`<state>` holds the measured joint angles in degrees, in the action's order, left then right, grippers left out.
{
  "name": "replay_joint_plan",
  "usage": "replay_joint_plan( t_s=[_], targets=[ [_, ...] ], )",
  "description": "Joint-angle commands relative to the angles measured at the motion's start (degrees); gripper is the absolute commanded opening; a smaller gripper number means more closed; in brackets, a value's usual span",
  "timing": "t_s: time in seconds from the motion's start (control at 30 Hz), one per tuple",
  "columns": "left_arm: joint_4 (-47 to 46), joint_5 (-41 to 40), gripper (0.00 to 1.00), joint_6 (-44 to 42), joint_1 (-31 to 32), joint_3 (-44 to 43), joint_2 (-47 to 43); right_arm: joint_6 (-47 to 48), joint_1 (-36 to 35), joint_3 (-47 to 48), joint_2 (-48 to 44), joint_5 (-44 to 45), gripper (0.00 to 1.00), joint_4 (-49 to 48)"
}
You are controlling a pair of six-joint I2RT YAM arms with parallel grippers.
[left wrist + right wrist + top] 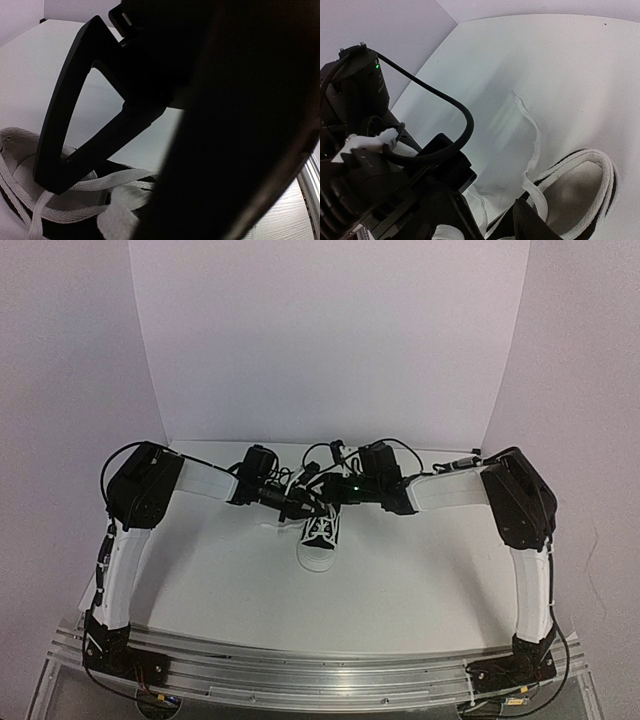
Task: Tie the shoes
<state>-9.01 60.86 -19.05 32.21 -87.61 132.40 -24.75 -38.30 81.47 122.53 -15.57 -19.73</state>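
The small black sneaker (320, 537) with a white toe cap stands in the middle of the table, toe toward the arms. My left gripper (300, 506) and right gripper (338, 496) meet low over its heel end and laces. In the left wrist view a dark mass hides most of the frame. A black triangular finger (70, 110) rests its tip on white laces (100, 181) over the shoe's opening. In the right wrist view one lace end (532, 135) trails across the table from the shoe's collar (607, 185). Only one dark fingertip (532, 225) shows. My left gripper is shut; my right is about half open and closing.
The white table (420, 570) is backed by a white flat wall (330, 340). The left arm's wrist, with a cable and a green light (377, 65), fills the left side of the right wrist view. An aluminium rail (320, 670) runs along the near edge.
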Motion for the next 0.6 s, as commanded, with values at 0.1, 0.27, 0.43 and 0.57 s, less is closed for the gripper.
replay_joint_plan(
  t_s=[0.1,0.27,0.43,0.57],
  targets=[
    [-0.8,0.4,0.0,-0.1,0.1,-1.1,-2.0,1.1,-0.3,3.2,1.2,-0.1,0.17,-2.8],
    [3.8,-0.3,0.12,-2.4,0.0,-3.3,-1.7,1.2,-0.3,0.6,-1.1,0.4,0.0,-3.0],
    [21.0,0.4,0.44,-15.1,-1.9,-10.2,-1.8,-0.1,-0.2,-1.5,-3.5,1.7,0.0,-3.3],
    [31.5,0.9,0.49,-25.1,-3.0,-13.6,-2.2,-0.9,-0.2,-1.3,-3.8,2.0,0.0,-3.5]
  ],
)
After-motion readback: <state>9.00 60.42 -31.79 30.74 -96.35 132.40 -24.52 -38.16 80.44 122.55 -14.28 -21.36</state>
